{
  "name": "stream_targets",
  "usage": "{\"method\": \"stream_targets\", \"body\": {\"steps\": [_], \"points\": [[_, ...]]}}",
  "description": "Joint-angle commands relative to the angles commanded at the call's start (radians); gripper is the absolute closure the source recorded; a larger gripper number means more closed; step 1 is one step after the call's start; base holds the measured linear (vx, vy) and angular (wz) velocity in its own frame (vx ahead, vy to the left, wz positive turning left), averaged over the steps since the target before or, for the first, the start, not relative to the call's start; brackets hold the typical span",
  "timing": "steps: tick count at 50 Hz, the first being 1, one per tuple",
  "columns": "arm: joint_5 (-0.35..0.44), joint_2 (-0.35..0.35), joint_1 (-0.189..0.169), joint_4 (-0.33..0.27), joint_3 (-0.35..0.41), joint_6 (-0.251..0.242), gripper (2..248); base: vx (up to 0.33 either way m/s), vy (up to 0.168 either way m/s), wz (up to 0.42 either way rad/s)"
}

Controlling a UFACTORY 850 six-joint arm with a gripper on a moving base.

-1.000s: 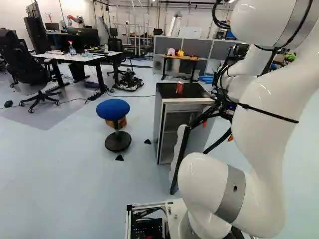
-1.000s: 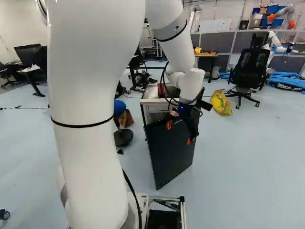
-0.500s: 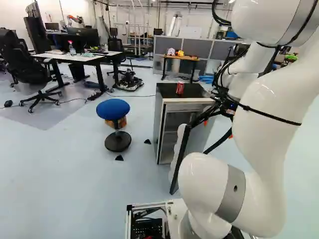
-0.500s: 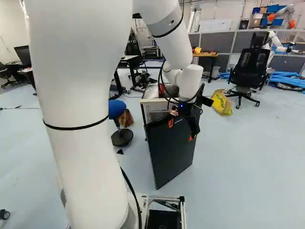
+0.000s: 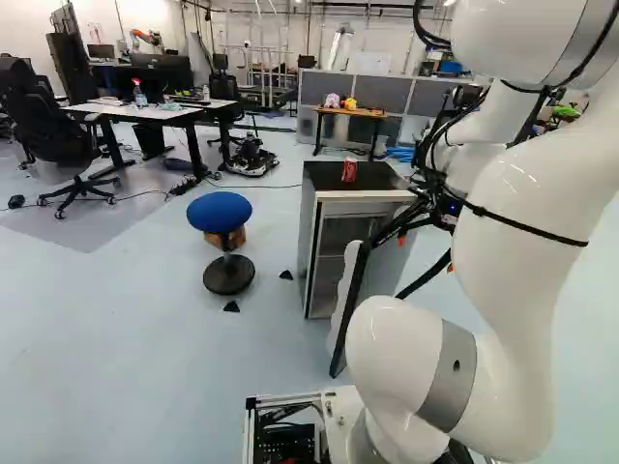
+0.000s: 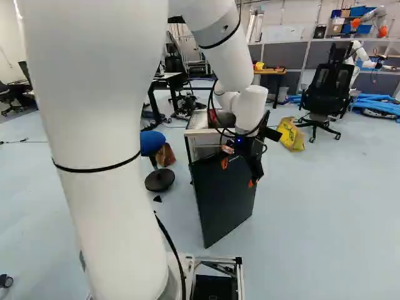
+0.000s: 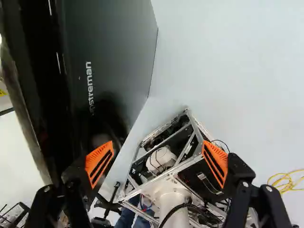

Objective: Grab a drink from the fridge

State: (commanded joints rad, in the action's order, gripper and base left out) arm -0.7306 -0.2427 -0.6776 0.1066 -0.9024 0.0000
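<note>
Left base view: a red can sits on the fridge, one o'clock. Right base view: swing your gripper towards seven o'clock and you may shove the open door. Wrist view: fingers spread; drifting to their ten o'clock could snag the door.

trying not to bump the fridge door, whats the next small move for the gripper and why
Probably ease the gripper slightly away from the door's outer face: its fingers stand open, one apparently near that face, while the fridge's opening lies on the door's other side.
</note>
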Motion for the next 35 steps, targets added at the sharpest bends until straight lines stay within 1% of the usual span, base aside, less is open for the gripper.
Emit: {"method": "stream_targets", "body": {"steps": [7,12,17,26,35], "points": [[0.006,0.017,-0.017,-0.026,0.022,0.000,3,0.000,0.000,0.000],[0.013,0.028,-0.026,-0.055,0.037,0.000,3,0.000,0.000,0.000],[0.021,0.039,-0.028,-0.089,0.050,0.000,3,0.000,0.000,0.000],[0.035,0.057,-0.015,-0.156,0.073,0.000,3,0.000,0.000,0.000],[0.051,0.077,0.012,-0.225,0.099,0.000,3,0.000,0.000,0.000]]}}
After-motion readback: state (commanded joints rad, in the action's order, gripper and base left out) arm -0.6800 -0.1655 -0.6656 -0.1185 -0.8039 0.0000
